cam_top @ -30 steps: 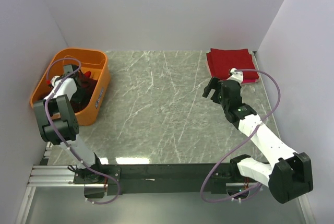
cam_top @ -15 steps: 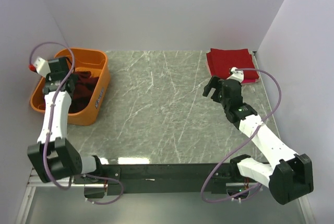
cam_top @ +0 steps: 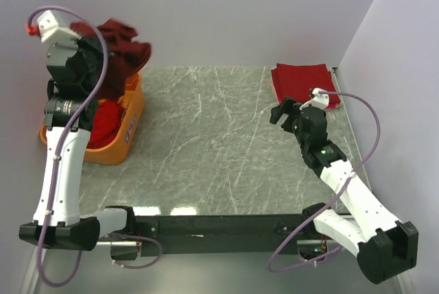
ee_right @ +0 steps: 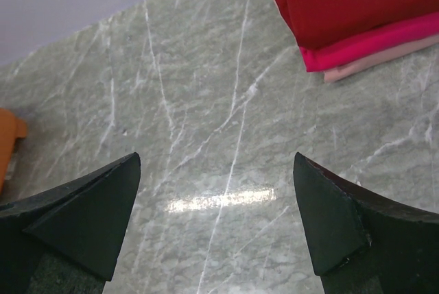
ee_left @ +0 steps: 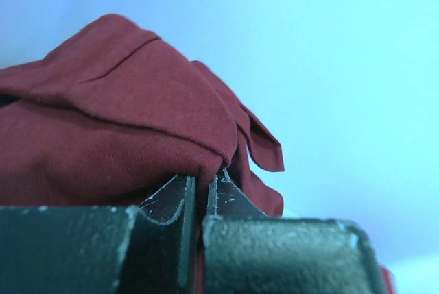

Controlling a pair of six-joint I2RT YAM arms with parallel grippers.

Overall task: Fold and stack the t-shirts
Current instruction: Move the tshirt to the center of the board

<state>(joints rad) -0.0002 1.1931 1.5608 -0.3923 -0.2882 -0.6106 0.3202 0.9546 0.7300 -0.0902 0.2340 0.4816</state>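
My left gripper (cam_top: 88, 53) is raised high above the orange tub (cam_top: 130, 119) and is shut on a dark maroon t-shirt (cam_top: 120, 51), which hangs bunched from it. In the left wrist view the maroon t-shirt (ee_left: 116, 129) is pinched between the two fingers (ee_left: 171, 201). A brighter red t-shirt (cam_top: 104, 124) lies in the tub. A folded stack of red t-shirts (cam_top: 302, 83) sits at the far right of the table and shows in the right wrist view (ee_right: 350, 6). My right gripper (cam_top: 287, 110) is open and empty over the table, just in front of the stack.
The marbled grey table (cam_top: 212, 143) runs between the tub and the stack. White walls close in at the back and both sides. A pink layer (ee_right: 370, 44) shows under the folded stack. The tub's edge (ee_right: 8, 136) shows at the left of the right wrist view.
My left arm has risen out of the tub, lifting the dark maroon t-shirt high above it. My right gripper has risen slightly, near the stack.
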